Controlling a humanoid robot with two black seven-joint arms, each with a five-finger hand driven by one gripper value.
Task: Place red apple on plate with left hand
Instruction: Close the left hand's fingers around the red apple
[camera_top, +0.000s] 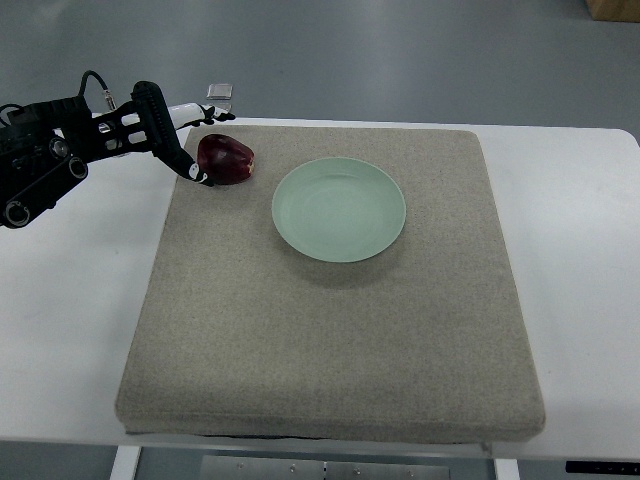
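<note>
Resting on mat (330, 340): red apple (227, 159), long axis left-right | left hand (185, 140) fingers spread around it

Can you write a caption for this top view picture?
Left hand reaches the apple on the mat, beside the empty plate.

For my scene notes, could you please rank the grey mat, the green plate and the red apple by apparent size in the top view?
1. Grey mat, by far the largest.
2. Green plate.
3. Red apple, the smallest, at the left robot hand.
</note>
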